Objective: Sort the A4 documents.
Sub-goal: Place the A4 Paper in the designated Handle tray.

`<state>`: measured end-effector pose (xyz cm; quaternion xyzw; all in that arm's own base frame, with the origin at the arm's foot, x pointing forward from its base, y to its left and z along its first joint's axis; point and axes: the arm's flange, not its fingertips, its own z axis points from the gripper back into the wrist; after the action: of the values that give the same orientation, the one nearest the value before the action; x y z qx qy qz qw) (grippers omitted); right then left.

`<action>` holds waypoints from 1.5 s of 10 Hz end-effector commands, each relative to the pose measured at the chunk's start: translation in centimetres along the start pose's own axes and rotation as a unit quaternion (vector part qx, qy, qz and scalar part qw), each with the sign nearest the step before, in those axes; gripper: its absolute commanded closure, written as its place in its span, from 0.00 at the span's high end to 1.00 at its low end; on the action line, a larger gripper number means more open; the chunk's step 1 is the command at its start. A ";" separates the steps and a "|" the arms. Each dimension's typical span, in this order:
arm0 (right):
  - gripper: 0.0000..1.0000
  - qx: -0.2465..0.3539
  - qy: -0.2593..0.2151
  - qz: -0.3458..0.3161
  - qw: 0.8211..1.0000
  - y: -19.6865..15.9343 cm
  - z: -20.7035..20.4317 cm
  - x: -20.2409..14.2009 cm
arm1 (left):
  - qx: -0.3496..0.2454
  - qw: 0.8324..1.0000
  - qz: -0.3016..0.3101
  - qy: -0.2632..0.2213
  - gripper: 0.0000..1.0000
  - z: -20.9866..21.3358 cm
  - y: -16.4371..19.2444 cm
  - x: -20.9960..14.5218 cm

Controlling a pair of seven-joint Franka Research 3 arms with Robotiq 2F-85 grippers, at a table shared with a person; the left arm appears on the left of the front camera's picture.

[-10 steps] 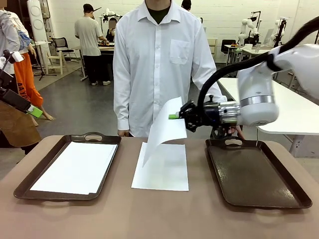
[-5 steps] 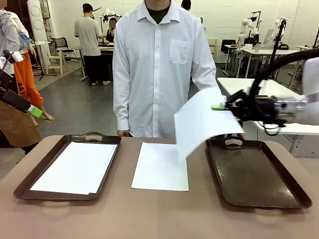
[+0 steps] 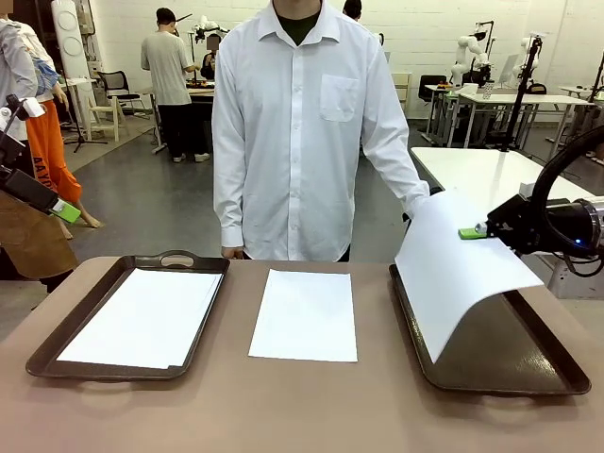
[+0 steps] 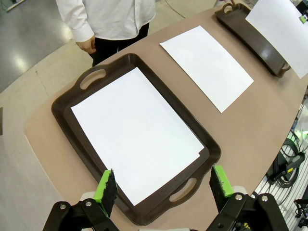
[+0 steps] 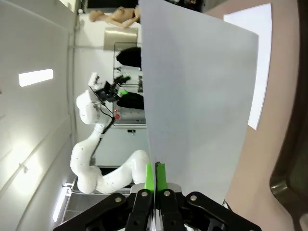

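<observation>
The right claw (image 3: 472,232) is pinched fully shut on one edge of 1 A4 sheet (image 3: 462,274), its green pads pressed together with the paper between them. From the claw this held sheet bows outward and hangs down, and its lower corner reaches toward the near part of the right tray (image 3: 528,349), which lies directly under the claw. I cannot tell whether that corner touches the tray. In the right wrist view the same sheet (image 5: 197,96) rises straight up from the closed right claw (image 5: 155,168).

The left claw (image 4: 163,183) stands wide open with nothing in it, hovering above the near handle of the left tray (image 4: 67,96). A white sheet in the left tray (image 4: 134,134) lies flat just ahead of and below its 2 fingers.

Past that tray, off to the left claw's side, 1 more sheet on the table (image 4: 207,67) rests flat between the 2 trays, well apart from the right claw. A person (image 3: 302,123) stands at the table's far edge.
</observation>
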<state>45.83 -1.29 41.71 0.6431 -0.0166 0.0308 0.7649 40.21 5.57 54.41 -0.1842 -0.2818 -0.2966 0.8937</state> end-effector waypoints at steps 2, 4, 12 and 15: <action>0.01 -0.017 0.022 0.023 0.999 -3.5 0.2 0.2 | 0.001 1.000 -0.005 0.002 1.00 0.0 -0.1 -0.1; 0.01 -0.021 0.026 0.029 0.999 -5.2 1.0 0.9 | 0.001 1.000 -0.005 0.002 1.00 0.0 -0.1 -0.1; 0.01 -0.126 -0.021 0.037 0.991 -7.8 3.2 3.4 | 0.001 1.000 -0.005 0.002 1.00 0.0 -0.1 -0.1; 0.01 -0.161 -0.026 0.031 0.986 -8.0 4.0 3.9 | 0.001 1.000 -0.005 0.002 1.00 0.0 -0.1 -0.1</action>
<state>50.25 -6.61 34.43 0.5307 -0.0740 0.0407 0.8433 40.21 5.57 54.40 -0.1842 -0.2817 -0.2966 0.8937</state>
